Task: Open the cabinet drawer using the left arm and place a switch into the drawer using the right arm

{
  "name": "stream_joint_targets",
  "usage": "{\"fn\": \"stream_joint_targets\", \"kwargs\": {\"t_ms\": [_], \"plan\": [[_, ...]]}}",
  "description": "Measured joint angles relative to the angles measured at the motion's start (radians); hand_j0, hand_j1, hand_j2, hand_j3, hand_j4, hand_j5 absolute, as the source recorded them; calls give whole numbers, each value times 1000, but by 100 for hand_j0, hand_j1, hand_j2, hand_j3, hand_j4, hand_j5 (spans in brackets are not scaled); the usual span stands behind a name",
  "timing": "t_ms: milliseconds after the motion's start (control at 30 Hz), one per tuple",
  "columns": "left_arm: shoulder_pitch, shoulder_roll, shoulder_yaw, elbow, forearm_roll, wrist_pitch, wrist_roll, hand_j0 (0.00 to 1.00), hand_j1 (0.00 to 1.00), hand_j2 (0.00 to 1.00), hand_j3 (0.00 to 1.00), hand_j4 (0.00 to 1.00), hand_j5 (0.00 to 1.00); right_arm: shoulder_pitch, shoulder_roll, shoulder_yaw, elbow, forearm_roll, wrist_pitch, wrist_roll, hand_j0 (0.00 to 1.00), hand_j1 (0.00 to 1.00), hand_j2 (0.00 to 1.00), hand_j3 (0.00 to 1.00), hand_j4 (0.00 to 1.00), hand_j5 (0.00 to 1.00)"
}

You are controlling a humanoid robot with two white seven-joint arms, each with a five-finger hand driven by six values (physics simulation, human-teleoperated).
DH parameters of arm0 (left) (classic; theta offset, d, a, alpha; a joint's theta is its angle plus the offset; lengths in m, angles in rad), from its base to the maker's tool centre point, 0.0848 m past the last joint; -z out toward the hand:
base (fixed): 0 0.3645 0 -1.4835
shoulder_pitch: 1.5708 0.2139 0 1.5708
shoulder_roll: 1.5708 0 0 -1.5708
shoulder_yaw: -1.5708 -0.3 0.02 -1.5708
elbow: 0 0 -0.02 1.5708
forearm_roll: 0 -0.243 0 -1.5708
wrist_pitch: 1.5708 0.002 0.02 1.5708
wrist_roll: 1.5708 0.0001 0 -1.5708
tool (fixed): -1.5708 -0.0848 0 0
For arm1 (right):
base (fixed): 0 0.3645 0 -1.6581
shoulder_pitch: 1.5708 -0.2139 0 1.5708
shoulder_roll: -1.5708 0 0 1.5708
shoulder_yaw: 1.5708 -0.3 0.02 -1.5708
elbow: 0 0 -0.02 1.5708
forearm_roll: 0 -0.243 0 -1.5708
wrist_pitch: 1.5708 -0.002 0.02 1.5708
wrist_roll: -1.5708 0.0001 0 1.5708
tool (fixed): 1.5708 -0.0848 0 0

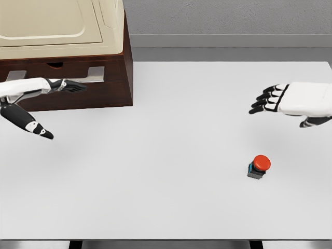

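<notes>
Red-capped switch near right table edge, below open, empty right hand. Probably light, rigid, top-heavy; best pinched at dark base. Left hand open, empty, by closed drawer handle.

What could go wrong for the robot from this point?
The left hand is only near the drawer, gripping nothing, so it might slip off the front. The switch is small and sits apart from the open right hand; the fingers could knock it away across the table.
</notes>
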Motion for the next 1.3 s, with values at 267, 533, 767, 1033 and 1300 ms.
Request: {"fn": "stream_joint_targets", "kwargs": {"t_ms": [267,533,767,1033,1300], "plan": [[-22,-19,83,8,-70,106,-1,100,100,100,100,100,100,8,-18,-10,51,2,0,0,100,100,100,100,100,100],[-15,-88,103,26,-199,186,10,100,100,100,100,100,100,6,-5,86,1,4,0,0,100,100,100,100,100,100],[-15,-89,105,86,-215,212,27,100,100,100,100,100,100,3,0,143,-25,7,0,0,100,100,100,100,100,100],[-5,-89,102,122,-248,217,38,100,100,100,100,100,100,1,-2,149,-29,6,0,0,100,100,100,100,100,100],[1,-87,98,137,-256,228,41,100,100,100,100,100,100,-2,-2,148,-33,4,0,0,100,100,100,100,100,100]]}}
